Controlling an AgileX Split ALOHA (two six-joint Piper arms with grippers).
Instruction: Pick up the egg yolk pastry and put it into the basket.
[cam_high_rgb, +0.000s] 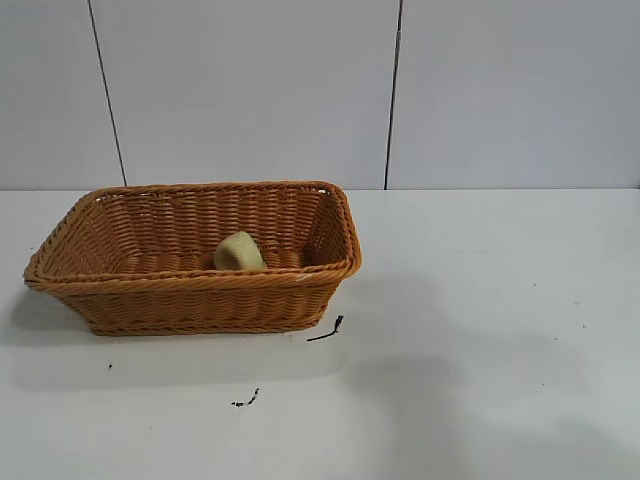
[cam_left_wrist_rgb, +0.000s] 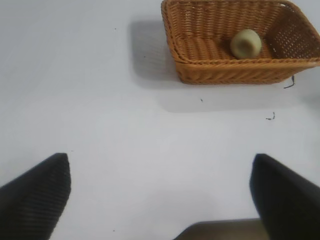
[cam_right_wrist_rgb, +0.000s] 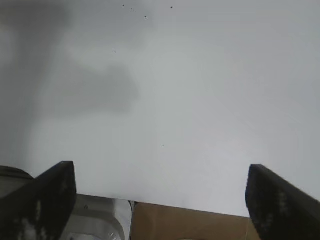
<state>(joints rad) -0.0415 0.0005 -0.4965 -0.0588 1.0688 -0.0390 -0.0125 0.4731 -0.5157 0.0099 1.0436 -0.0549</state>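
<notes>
Egg yolk pastry (cam_high_rgb: 239, 252) was seen lying inside the basket (cam_high_rgb: 190, 292), on the woven floor near the near wall, tilted rather than flat. Placement was judged done; nothing of the task looked left except parking the arms.

Right gripper (cam_right_wrist_rgb: 160, 195) was found spread wide and empty, over bare tabletop (cam_right_wrist_rgb: 200, 100) near its edge; neither basket nor pastry was in sight ahead of it.

Left gripper (cam_left_wrist_rgb: 160, 192) was also seen wide apart, holding nothing, with the basket well ahead of it and off to one side, pastry visible inside.

Neither arm was caught in the exterior view.
</notes>
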